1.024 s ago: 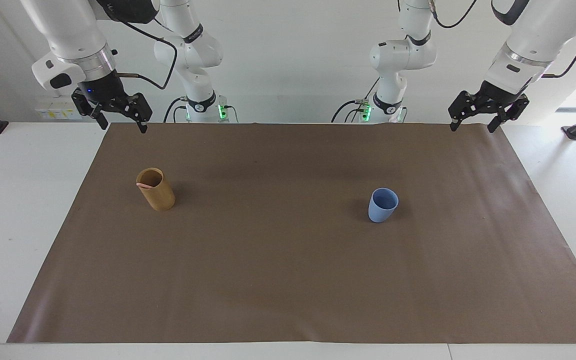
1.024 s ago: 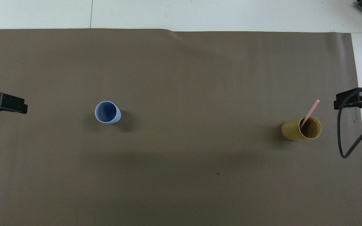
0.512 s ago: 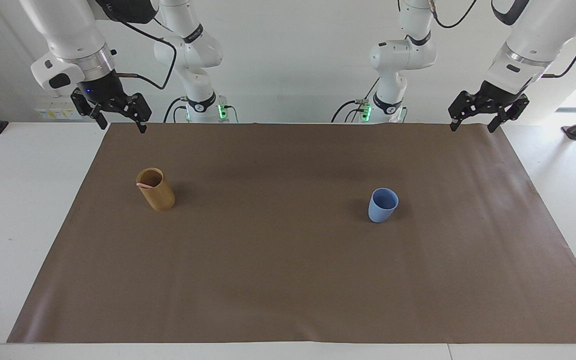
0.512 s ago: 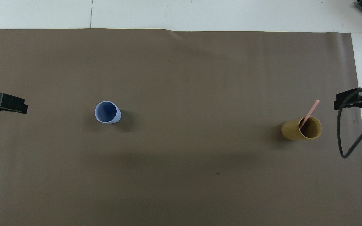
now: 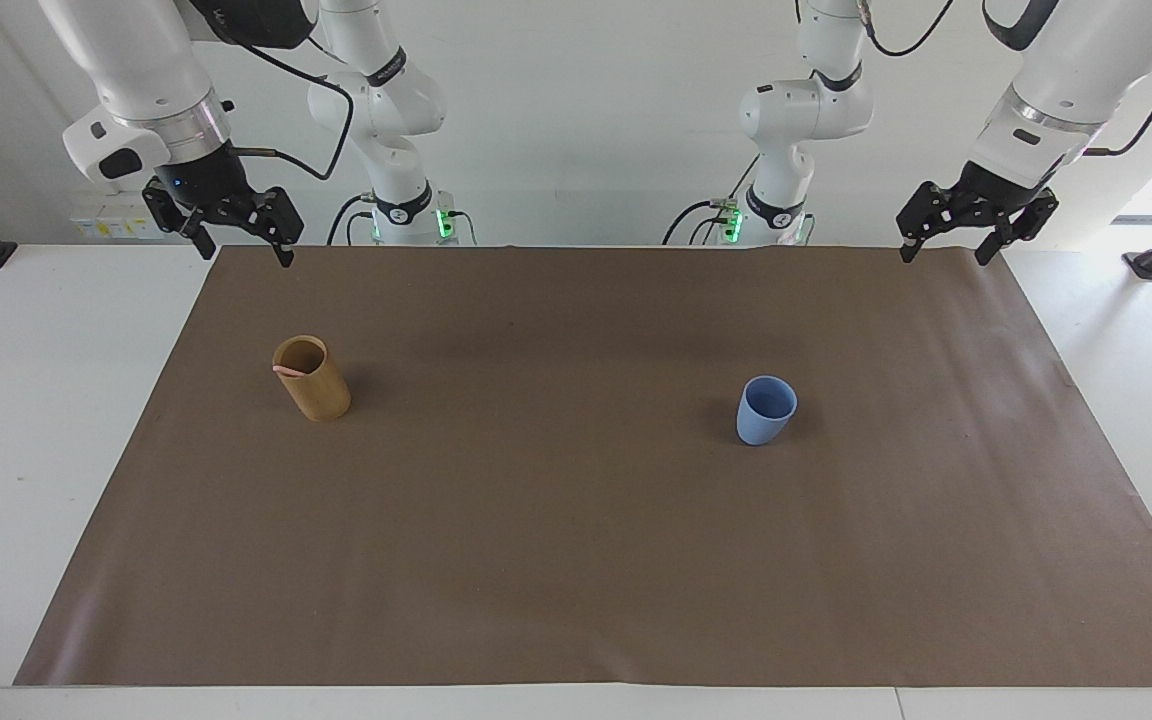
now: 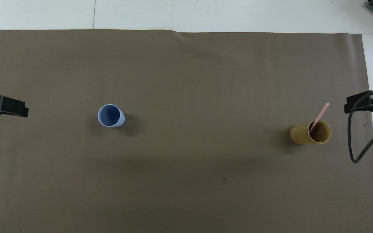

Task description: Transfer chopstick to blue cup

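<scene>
Nothing on the desk has moved since the earlier frames; neither gripper has moved either, and both arms hang over the two ends of the brown mat. The left gripper waits over its own end. Both sets of jaws stand wide open and hold nothing.

The chopstick stands tilted in the tan holder toward the right arm's end of the desk, well apart from the empty blue cup toward the left arm's end.

The step in hand looks like the first reach. The right gripper should come down over the stick's free end, close across it well above the holder's rim, and lift along the stick's lean so the holder is not dragged over.

From overhead the stick shows as a long pink line leaning out past the rim; the facing view gives only a short pink arc at the rim, but shows how high both grippers hang.
</scene>
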Controlling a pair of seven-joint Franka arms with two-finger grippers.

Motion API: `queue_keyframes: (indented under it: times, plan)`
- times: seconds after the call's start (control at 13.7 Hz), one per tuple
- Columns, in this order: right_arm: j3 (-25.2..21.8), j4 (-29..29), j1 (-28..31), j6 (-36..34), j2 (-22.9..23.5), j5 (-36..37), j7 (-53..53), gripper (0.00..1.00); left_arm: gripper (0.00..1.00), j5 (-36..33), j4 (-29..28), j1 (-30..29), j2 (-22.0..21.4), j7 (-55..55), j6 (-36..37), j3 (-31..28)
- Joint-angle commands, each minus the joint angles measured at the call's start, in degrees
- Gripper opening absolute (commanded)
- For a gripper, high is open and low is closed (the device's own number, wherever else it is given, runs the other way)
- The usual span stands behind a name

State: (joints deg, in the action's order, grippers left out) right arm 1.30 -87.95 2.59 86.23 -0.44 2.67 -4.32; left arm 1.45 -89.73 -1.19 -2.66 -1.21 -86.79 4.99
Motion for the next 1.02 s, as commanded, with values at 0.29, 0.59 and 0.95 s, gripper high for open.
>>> queue_keyframes:
  times: [0.29, 0.59, 0.95]
  plan:
    - [0.28, -0.99, 0.75, -0.36, -0.96, -0.2, 1.5, 1.0, 1.0, 0.66, -3.51, 1.7, 0.46, 1.29, -4.67, 1.16]
    - [0.28, -0.99, 0.75, -0.36, -0.96, -0.2, 1.5, 1.0, 1.0, 0.84, -13.17, 6.89, 2.92, 7.62, -19.0, 1.25]
    - [0.28, -0.99, 0.75, -0.36, -0.88, -0.2, 1.5, 1.0, 1.0, 1.1, -23.72, 8.48, 6.69, 7.89, -31.66, 1.25]
